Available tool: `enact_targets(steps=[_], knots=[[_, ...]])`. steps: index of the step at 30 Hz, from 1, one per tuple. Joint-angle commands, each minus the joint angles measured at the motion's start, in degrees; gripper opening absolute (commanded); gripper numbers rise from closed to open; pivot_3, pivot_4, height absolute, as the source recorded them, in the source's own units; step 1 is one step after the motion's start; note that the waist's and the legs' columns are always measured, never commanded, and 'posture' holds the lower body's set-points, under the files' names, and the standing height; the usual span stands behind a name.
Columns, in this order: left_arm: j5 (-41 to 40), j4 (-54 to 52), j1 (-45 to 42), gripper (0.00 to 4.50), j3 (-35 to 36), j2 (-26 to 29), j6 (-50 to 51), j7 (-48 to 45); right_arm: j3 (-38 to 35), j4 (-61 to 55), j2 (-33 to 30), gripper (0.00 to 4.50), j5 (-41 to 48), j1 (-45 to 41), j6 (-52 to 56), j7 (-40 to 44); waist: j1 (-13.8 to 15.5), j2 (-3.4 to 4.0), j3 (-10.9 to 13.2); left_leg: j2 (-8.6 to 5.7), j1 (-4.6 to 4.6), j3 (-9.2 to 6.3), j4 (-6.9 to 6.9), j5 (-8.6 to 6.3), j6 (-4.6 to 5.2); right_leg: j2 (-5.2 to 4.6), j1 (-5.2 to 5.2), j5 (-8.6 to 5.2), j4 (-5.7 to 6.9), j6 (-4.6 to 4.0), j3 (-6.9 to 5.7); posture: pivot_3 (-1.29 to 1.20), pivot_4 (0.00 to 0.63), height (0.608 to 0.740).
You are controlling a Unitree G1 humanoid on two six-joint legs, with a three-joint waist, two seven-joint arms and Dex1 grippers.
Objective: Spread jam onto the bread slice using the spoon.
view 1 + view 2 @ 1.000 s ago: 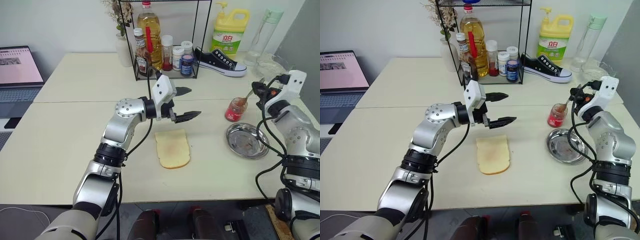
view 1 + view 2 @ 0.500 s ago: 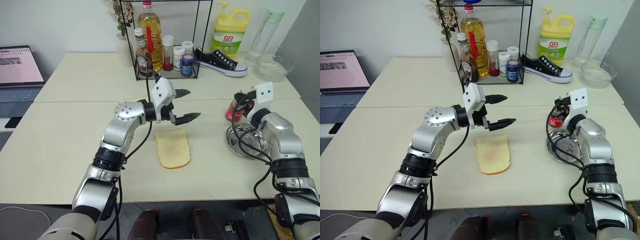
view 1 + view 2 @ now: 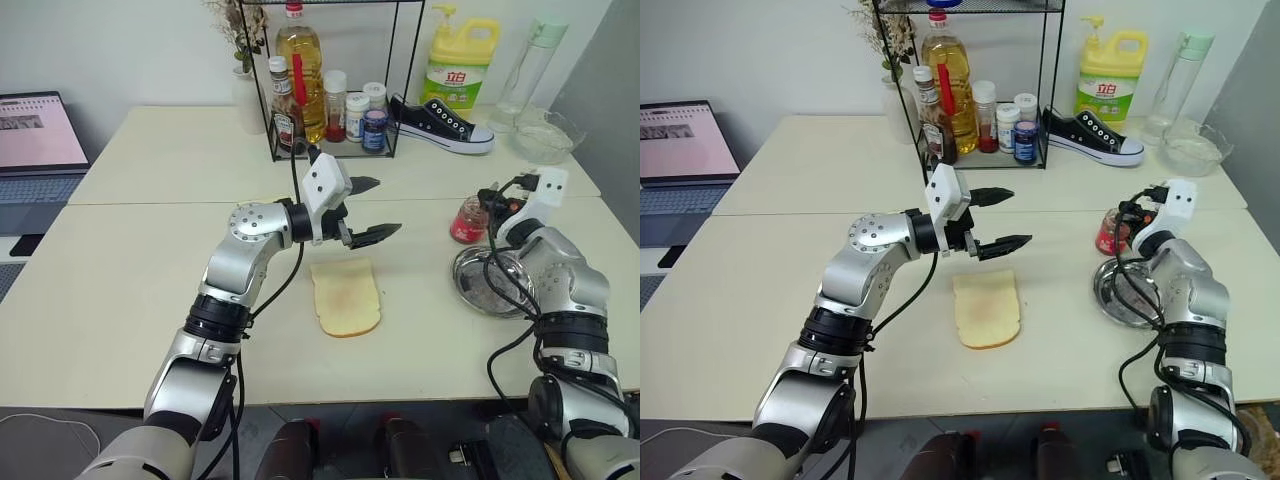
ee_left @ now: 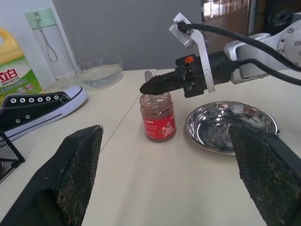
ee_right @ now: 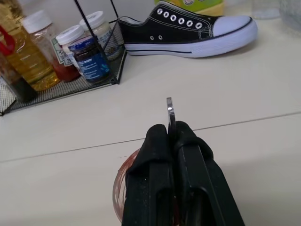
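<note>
The bread slice (image 3: 346,298) lies flat on the table in front of me, pale yellow with a faint reddish smear at its middle. My left gripper (image 3: 375,208) hovers open just beyond the slice, holding nothing. To the right stands the small glass jar of red jam (image 4: 158,123). My right gripper (image 4: 149,87) is directly above the jar's mouth, shut on the spoon's thin metal handle (image 5: 169,106). The handle runs down into the jar, and the spoon's bowl is hidden inside.
A round steel dish (image 3: 490,285) sits beside the jar, nearer me. Along the back stand a wire rack of bottles (image 3: 320,90), a black sneaker (image 3: 440,122), a yellow detergent bottle (image 3: 458,62) and a glass bowl (image 3: 545,135). A laptop (image 3: 35,140) is at far left.
My right hand has sunk a little and rolled above the jar, still gripping the spoon. The left arm and the bread slice have not moved.
</note>
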Motion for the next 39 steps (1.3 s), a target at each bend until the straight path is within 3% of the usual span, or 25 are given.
enact_targets(steps=[1,16,39], knots=[[-0.87,-1.44,-1.02,4.43,0.97,-0.07,-1.1,0.32,-3.9,-4.19,0.34,0.06,4.26,-2.58,2.45,-2.63,-0.01,0.0,0.0,0.0,0.0,0.01,0.0,0.0,0.0,0.0,-0.02,0.0,0.02,0.0,0.01,0.0,0.15,0.74],[-0.42,1.88,-1.92,4.43,0.88,-1.0,-3.74,0.35,-13.81,-8.2,1.16,0.06,15.76,-3.89,9.26,-11.59,-0.01,0.0,0.0,0.0,-0.01,0.04,0.0,-0.04,0.07,0.0,-0.03,0.0,0.05,0.0,0.02,0.0,0.15,0.74],[-0.48,3.18,-2.76,4.43,0.46,-1.14,-4.14,-0.96,-16.17,-12.41,-0.34,0.06,20.4,-1.86,10.59,-16.39,-0.03,0.0,0.0,0.0,-0.01,0.07,-0.01,-0.05,0.09,0.01,-0.04,0.0,0.06,0.0,0.03,0.0,0.15,0.74]])
